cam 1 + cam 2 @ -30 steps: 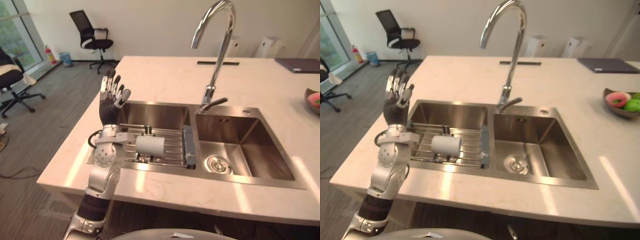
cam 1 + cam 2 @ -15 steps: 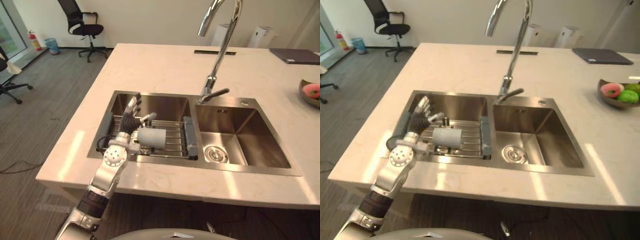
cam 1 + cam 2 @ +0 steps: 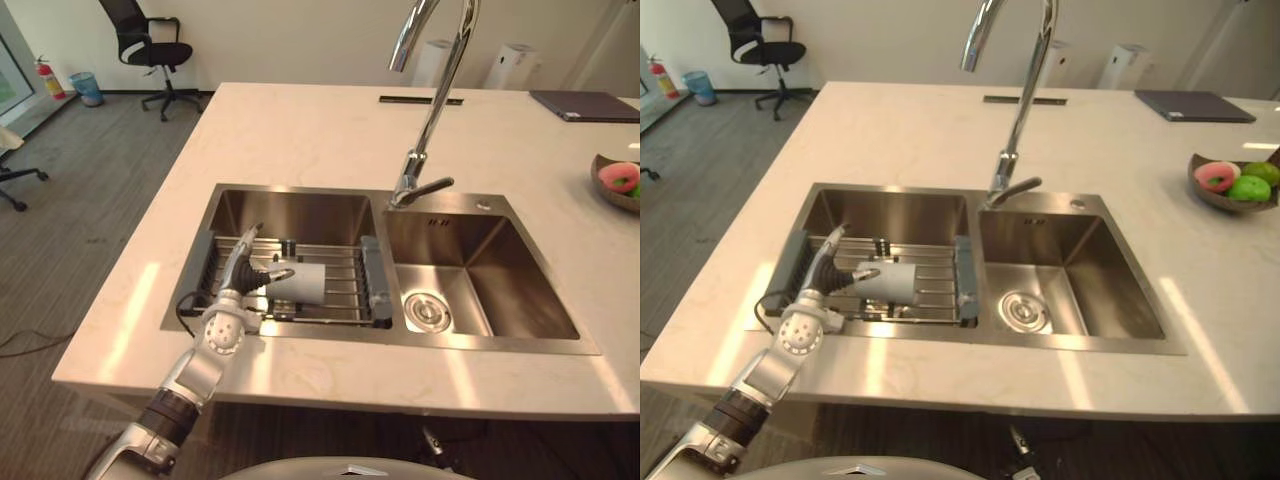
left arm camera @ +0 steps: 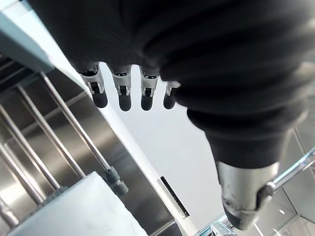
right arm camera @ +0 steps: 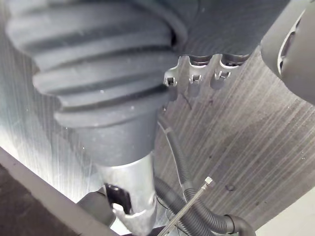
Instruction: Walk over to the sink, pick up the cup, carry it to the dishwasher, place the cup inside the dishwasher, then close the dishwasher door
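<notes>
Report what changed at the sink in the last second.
The left hand dropped from above the counter edge into the left basin and now sits beside the cup, fingers straight, not gripping it. The cup stayed lying on its side on the rack; the view itself shifted.

The faucet (image 3: pixel 432 110) arches over the upper centre, the one tall obstacle. The rack (image 3: pixel 348 285) bridges the left basin (image 3: pixel 290 212); I have my left hand (image 3: pixel 248 272) beside the cup (image 3: pixel 306 281) there, seemingly with clear air above. The right basin (image 3: pixel 480 290) at centre right lies open.
</notes>
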